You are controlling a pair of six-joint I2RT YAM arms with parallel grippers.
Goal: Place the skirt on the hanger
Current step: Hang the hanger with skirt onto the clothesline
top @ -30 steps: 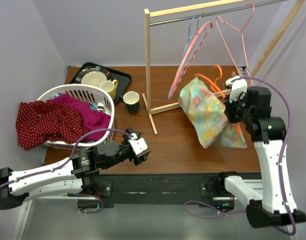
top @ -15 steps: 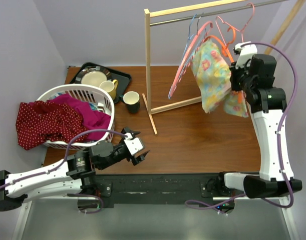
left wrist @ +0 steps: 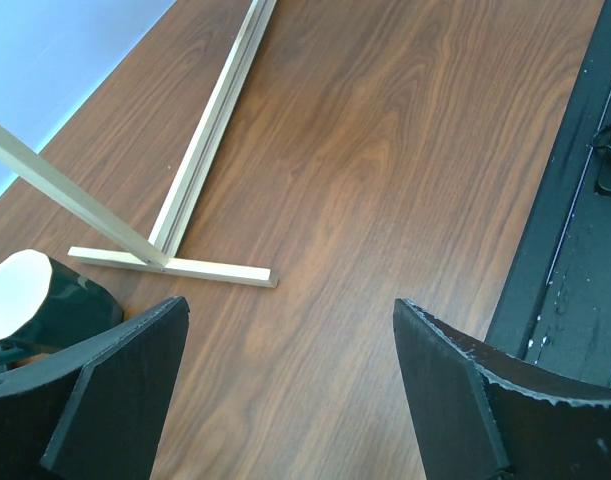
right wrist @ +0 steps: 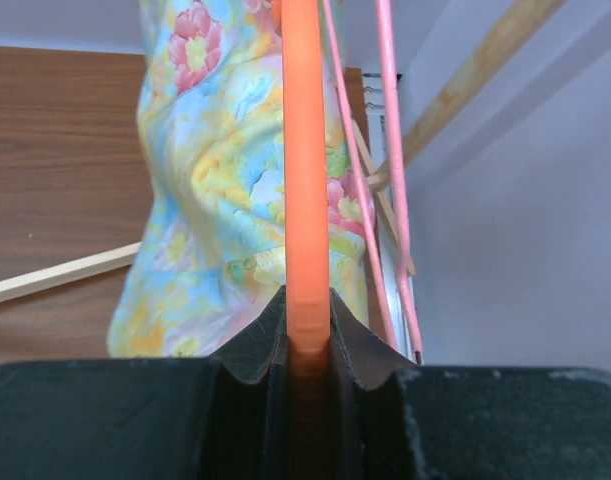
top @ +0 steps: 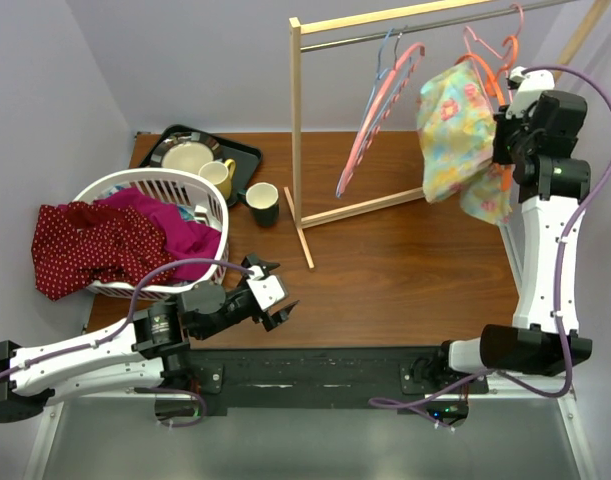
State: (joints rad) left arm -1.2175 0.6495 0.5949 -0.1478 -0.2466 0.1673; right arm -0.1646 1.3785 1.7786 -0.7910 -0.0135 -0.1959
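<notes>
1. One floral skirt (top: 453, 125) hangs draped on the orange hanger (top: 493, 72), high up just under the right end of the rack's rail (top: 405, 24) and clear of the counter (top: 385, 260).
2. Right hand (right wrist: 307, 325) is clenched on the orange hanger's bar, beside the skirt and close below the rail.
3. Judged step: the skirt is already on the hanger, and hooking it over the rail is in hand. I cannot tell whether the hook sits over the rail.
4. Next move likely calls for seating the hook on the rail beside the pink wire hanger (right wrist: 396, 150), then letting go without snagging it.
5. Left hand (left wrist: 285, 390) hovers released, low over the counter, in front of the rack's foot (left wrist: 170, 265).
</notes>
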